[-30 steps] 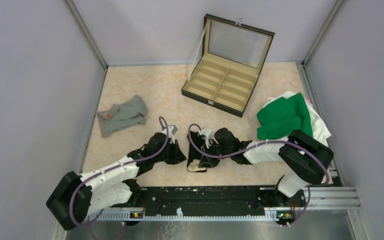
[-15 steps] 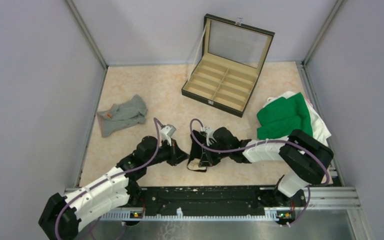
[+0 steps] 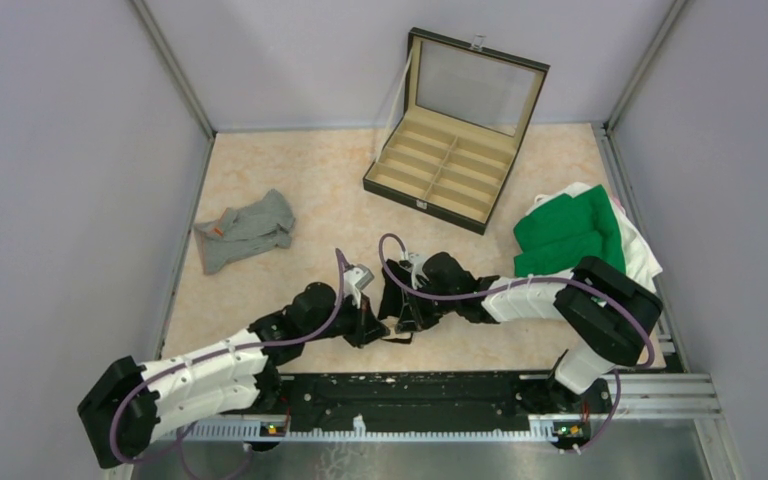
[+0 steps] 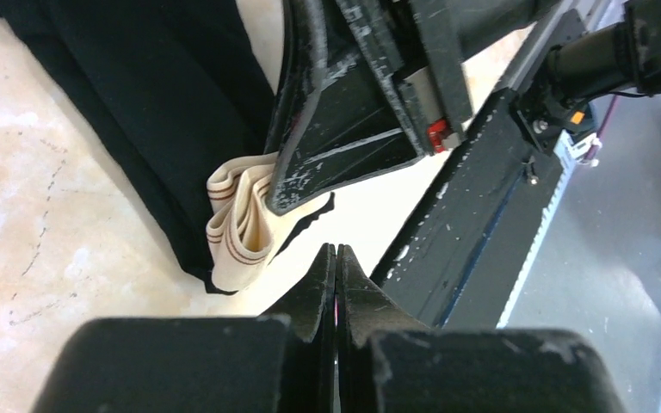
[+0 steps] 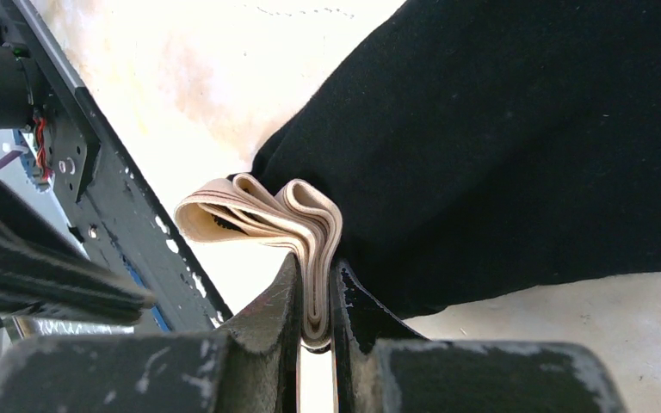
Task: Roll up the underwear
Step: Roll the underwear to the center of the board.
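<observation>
The black underwear lies bunched on the table near the front edge, its cream striped waistband folded over. My right gripper is shut on that waistband fold, with several layers pinched between its fingers. In the top view it sits at the table's front middle. My left gripper is shut and empty, its tips just short of the waistband and close beside the right gripper's finger. It also shows in the top view. The grey underwear lies crumpled at the left, away from both arms.
An open compartmented case stands at the back middle. A green cloth lies over a white one at the right edge. The black mounting rail runs along the near edge, right behind both grippers.
My left arm has swung right and forward, bringing its shut gripper up against the right gripper and the waistband. The right gripper has kept its hold, nearly still.
</observation>
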You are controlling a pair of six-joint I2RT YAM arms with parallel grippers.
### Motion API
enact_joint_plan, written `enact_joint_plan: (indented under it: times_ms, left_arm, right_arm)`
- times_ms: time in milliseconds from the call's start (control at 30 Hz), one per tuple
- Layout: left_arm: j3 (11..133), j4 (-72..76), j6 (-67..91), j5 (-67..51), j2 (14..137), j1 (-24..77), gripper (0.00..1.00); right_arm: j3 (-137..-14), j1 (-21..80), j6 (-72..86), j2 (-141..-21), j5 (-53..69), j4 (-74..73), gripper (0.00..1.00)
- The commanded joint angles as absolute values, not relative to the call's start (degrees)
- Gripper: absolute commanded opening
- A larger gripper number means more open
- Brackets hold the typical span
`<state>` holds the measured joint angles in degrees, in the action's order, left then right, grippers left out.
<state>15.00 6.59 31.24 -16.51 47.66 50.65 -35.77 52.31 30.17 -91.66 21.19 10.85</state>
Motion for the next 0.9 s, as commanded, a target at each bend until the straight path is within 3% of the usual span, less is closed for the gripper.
enact_joint_plan:
  times_ms: [0,867]
  left_arm:
    - [14.63,11.14,30.32,-13.34,51.23,51.33,0.0]
    - [19.31,11.02,32.38,-2.05,65.18,51.33,0.0]
  right_arm:
    - [-34.22,51.87,28.95,-94.71,14.41,2.98,0.0]
    - [-33.72,51.85,27.97,-91.27,13.56,3.02,0.03]
